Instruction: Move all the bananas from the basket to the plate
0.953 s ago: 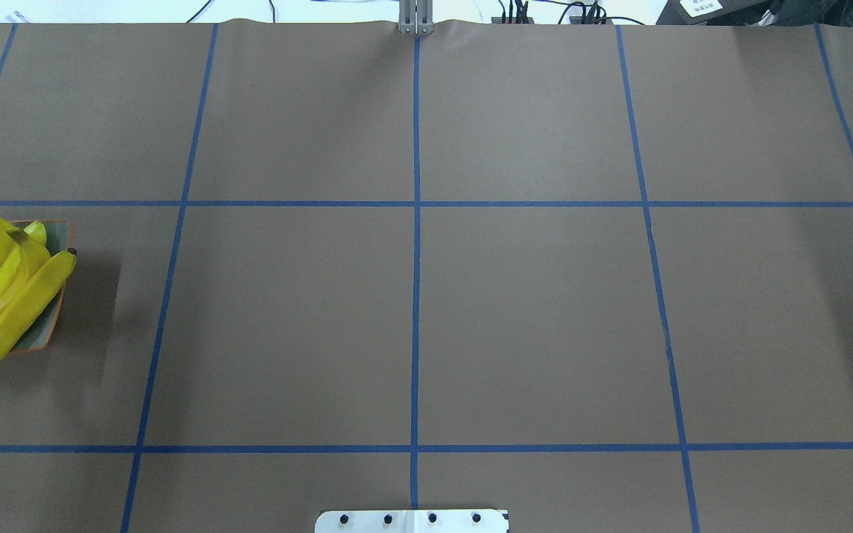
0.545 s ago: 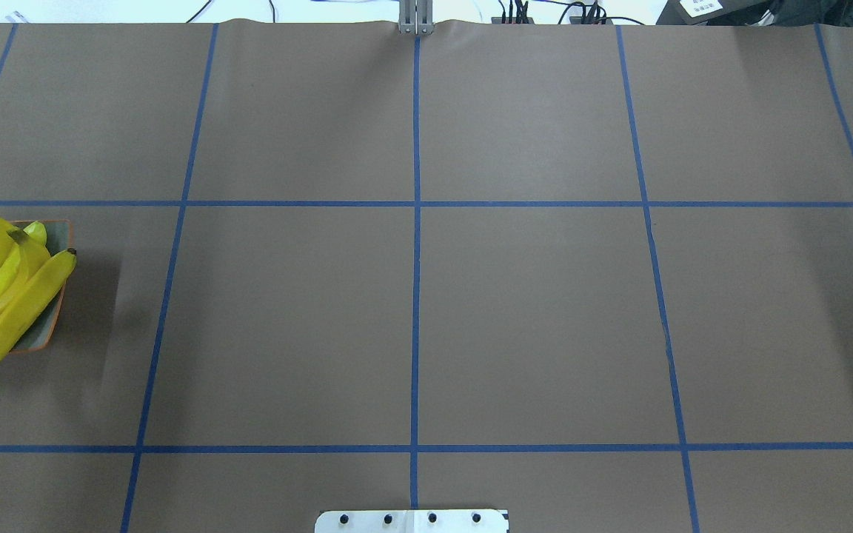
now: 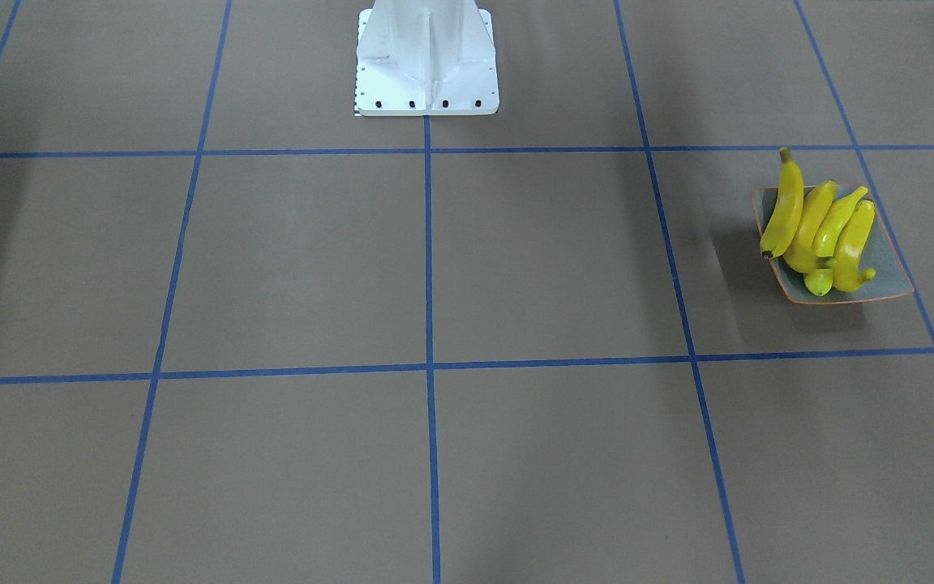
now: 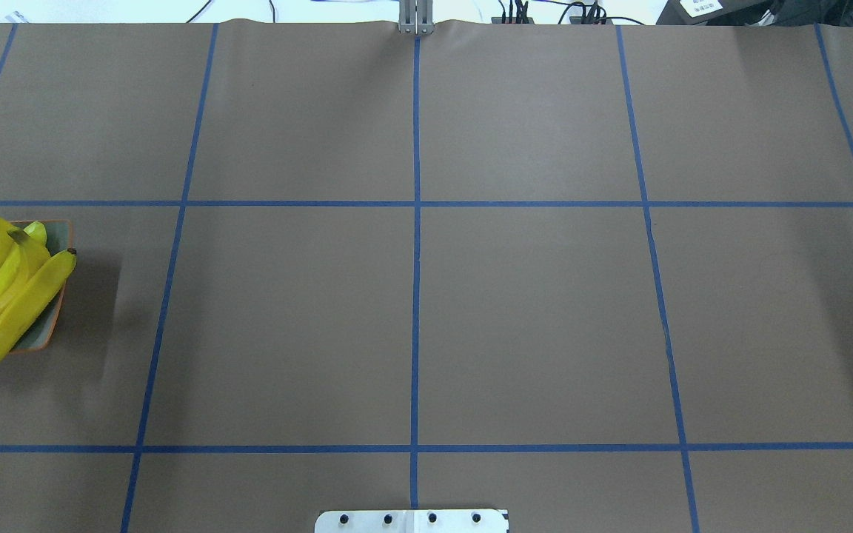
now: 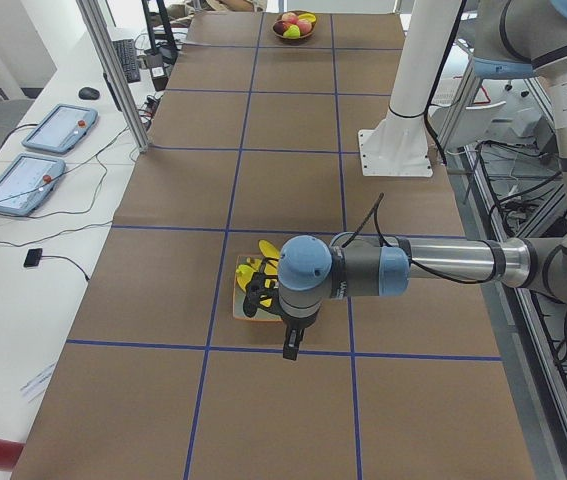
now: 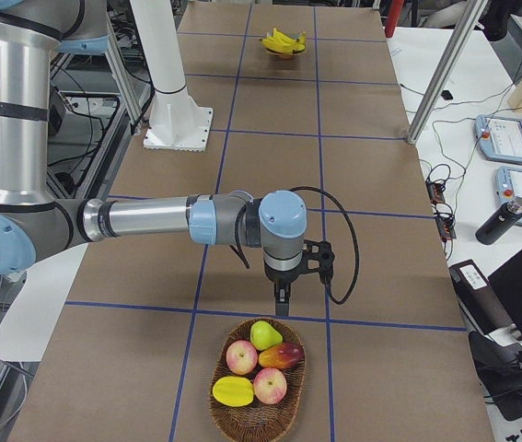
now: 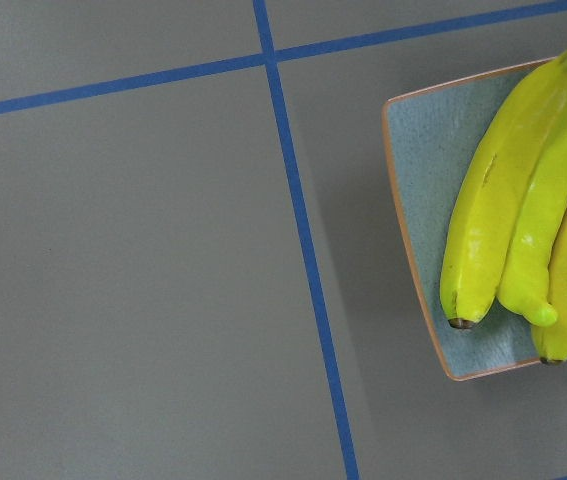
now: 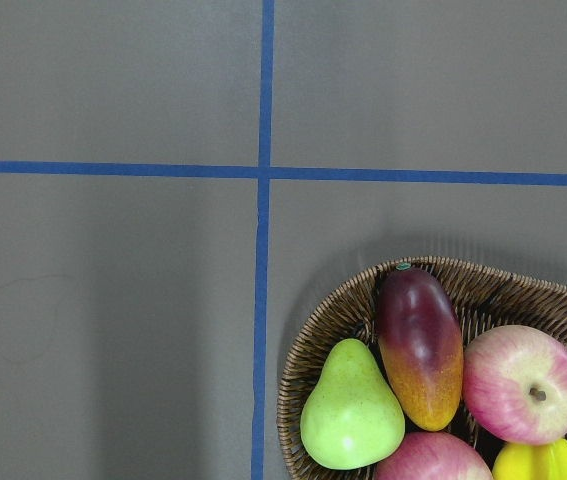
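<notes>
Several yellow bananas (image 3: 816,231) lie side by side on the square grey-green plate (image 3: 889,272), at the table's left edge in the overhead view, bananas (image 4: 4,296) on plate (image 4: 60,233). The left wrist view shows the bananas (image 7: 523,220) and plate (image 7: 418,180) at its right. My left gripper (image 5: 289,350) hangs above the table just beside the plate; it is open. The wicker basket (image 8: 328,325) holds other fruit. My right gripper (image 6: 282,308) hangs just short of the basket (image 6: 242,422); it is open too.
The basket holds a green pear (image 8: 351,415), a red-yellow mango (image 8: 420,345), apples (image 8: 523,385) and a yellow fruit (image 8: 543,462). A white post stands midway along the table's edge. Blue tape lines grid the brown table cover. Tablets and cables lie on side desks.
</notes>
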Tool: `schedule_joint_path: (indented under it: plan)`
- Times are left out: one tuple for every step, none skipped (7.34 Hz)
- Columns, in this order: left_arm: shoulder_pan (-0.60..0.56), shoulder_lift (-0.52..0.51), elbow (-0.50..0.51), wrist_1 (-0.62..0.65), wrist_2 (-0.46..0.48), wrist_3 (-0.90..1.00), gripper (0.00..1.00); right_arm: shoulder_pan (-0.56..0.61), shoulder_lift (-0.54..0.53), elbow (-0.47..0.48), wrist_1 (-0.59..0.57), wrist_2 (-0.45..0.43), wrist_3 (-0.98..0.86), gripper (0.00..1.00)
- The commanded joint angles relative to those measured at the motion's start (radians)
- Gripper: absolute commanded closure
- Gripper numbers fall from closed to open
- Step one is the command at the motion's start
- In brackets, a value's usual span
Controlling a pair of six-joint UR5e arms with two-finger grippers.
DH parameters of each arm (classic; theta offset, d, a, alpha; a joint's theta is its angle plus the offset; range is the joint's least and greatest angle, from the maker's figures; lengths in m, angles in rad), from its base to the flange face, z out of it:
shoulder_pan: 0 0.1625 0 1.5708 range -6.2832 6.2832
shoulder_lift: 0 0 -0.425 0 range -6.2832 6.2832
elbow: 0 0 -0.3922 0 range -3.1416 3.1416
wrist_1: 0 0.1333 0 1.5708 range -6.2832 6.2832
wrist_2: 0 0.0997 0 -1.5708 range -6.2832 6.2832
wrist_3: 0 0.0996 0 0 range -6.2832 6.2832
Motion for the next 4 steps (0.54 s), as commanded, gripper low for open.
schedule_joint_path:
  plan:
    - [0.001, 0.026, 0.004, 0.001, 0.001, 0.000, 0.00, 0.000, 0.000, 0.000, 0.000, 0.000, 0.000, 0.00]
    - [0.001, 0.035, 0.010, 0.003, 0.006, 0.000, 0.00, -0.002, 0.002, 0.003, 0.000, 0.002, 0.000, 0.00]
    - [0.004, 0.053, 0.013, 0.004, 0.047, 0.000, 0.00, -0.002, 0.002, 0.010, 0.000, 0.005, 0.000, 0.00]
    - [0.006, 0.053, 0.025, 0.004, 0.117, 0.001, 0.00, 0.000, 0.002, 0.012, 0.000, 0.002, 0.000, 0.00]
